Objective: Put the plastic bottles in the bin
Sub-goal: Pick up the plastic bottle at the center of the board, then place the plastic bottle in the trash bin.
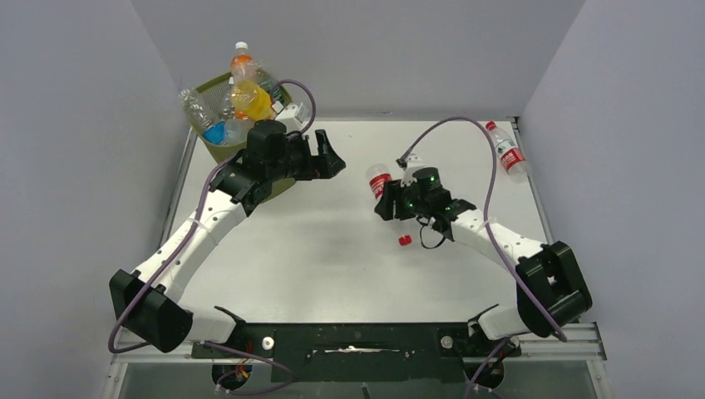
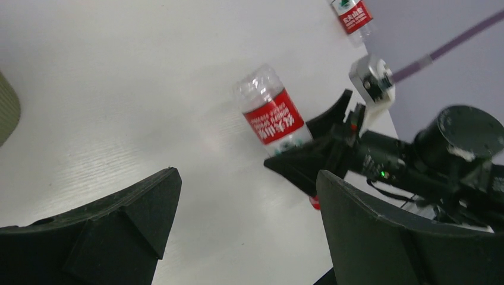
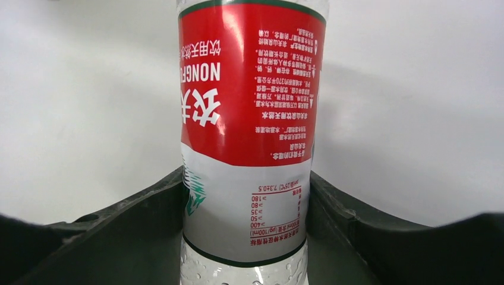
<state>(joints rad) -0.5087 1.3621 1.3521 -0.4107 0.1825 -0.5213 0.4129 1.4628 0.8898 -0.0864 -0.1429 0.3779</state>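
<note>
One red-label bottle (image 3: 249, 119) clamped in R gripper (image 1: 391, 206), mid-frame; L gripper (image 1: 331, 156) spread, empty. Next likely: pass to L gripper, carry to bin (image 1: 214, 150) upper left, release.

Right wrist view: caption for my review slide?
Right gripper clamps a red-labelled plastic bottle over the white table.

You see a red label with white lettering above a white band on the clear bottle (image 3: 249, 119) near mid-table. At two o'clock, another red-labelled bottle (image 1: 509, 152). At eleven o'clock, the olive-green mesh bin (image 1: 209, 151) shows orange, yellow and blue.
</note>
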